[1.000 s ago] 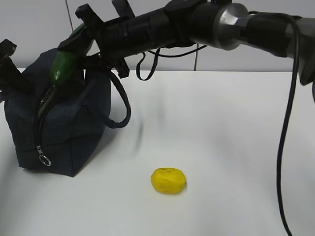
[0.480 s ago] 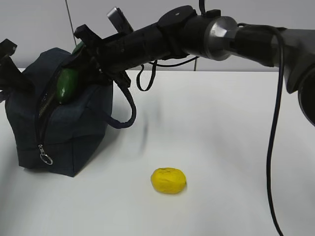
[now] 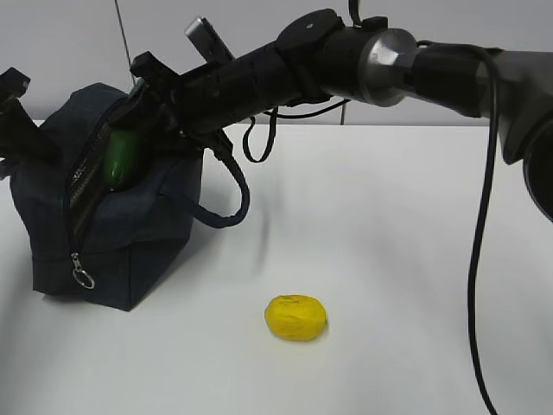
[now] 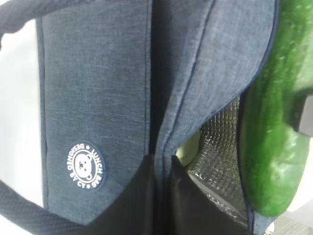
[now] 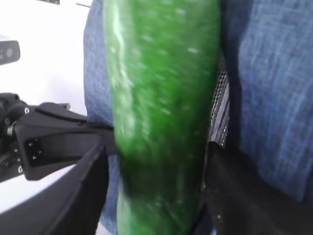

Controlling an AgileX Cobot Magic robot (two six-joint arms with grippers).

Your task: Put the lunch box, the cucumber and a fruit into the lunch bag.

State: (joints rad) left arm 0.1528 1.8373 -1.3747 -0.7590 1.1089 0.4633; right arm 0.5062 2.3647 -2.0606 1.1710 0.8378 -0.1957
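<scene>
**Cucumber at the bag mouth; handling notes**

Cucumber (image 3: pixel 122 158): half inside the open top of the lunch bag (image 3: pixel 130 233), tip down along the silver lining. Right gripper (image 5: pixel 156 196) straddles it, one dark finger on each side. The picture is blurred, so I cannot tell whether the pads press the skin or have let go.

Left gripper (image 4: pixel 156 196): fingers pinched narrow on the navy fabric edge beside the white round logo (image 4: pixel 84 165), holding the mouth apart.

A pale green corner shows deep inside in the left wrist view, probably the lunch box (image 4: pixel 190 147). Lemon-like fruit (image 3: pixel 295 317) lies on the white table (image 3: pixel 415 259), well apart from the bag.

Judgement:
- The cucumber is stiff, smooth, likely slippery and fairly heavy; grip it mid-length, across the width.
- The fruit is light, firm and apt to roll; take it across the short axis from above.
- The bag is soft and will sag if the edge is let go.
</scene>
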